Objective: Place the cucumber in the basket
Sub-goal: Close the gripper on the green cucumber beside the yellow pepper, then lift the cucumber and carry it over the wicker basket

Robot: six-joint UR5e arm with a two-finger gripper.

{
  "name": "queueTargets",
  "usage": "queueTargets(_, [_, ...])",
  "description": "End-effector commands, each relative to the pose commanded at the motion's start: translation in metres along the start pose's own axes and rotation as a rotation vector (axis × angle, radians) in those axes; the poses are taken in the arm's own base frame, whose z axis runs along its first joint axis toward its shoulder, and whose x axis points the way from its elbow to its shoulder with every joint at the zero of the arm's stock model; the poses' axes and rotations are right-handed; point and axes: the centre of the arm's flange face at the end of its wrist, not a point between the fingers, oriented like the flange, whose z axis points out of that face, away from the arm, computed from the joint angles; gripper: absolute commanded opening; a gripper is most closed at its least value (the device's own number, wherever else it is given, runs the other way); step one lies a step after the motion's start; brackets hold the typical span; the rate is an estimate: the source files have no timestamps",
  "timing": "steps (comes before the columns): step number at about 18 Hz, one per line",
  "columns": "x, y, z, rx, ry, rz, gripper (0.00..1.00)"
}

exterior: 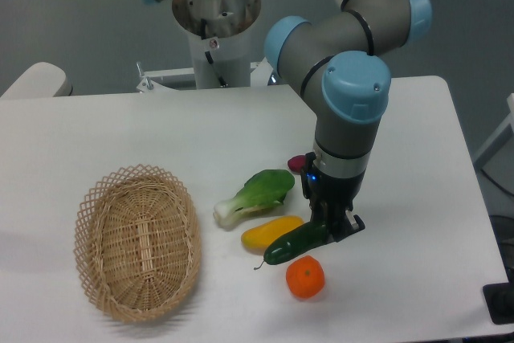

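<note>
The cucumber [294,242] is held in the air above the white table [418,158] in the lower middle-right of the frame, slanting from a thin stem tip at lower left up to its right end, which sits directly under the gripper [329,229]. The gripper comes down on that upper-right end from above, its dark fingers either side of the tip, so it looks closed around the cucumber, though the exact contact is hard to make out because the fingers and the dark skin blend together. The cucumber is dark green, glossy, slim and elongated, with a faint highlight along its top. Just above and left of it in the frame lies a yellow vegetable [271,231] of similar length. Just below the cucumber's middle in the frame sits an orange fruit [305,276]. Further up and left is a bok choy [255,196] with light-green leaves and a white stem pointing left. A small purple object [296,164] peeks out behind the arm's wrist, mostly hidden. The basket [138,242], oval, tan and woven with an open looped rim, rests in the lower left of the frame, well apart from the cucumber.
</note>
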Motion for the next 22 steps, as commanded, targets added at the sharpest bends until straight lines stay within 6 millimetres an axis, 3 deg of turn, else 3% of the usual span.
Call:
queueTargets(2, [0.002,-0.004,0.000,0.002,0.011,-0.008,0.04])
queueTargets(8, [0.025,-0.049,-0.001,0.011,0.055,-0.065,0.04])
queueTargets(12, [0.046,-0.100,0.005,0.012,0.078,-0.147,0.04])
queueTargets(15, [0.080,-0.143,0.020,0.004,0.117,-0.213,0.05])
queueTargets(18, [0.116,-0.168,0.035,-0.030,0.155,-0.282,0.05])
queueTargets(22, [0.168,-0.210,0.073,-0.066,0.206,-0.354,0.04])
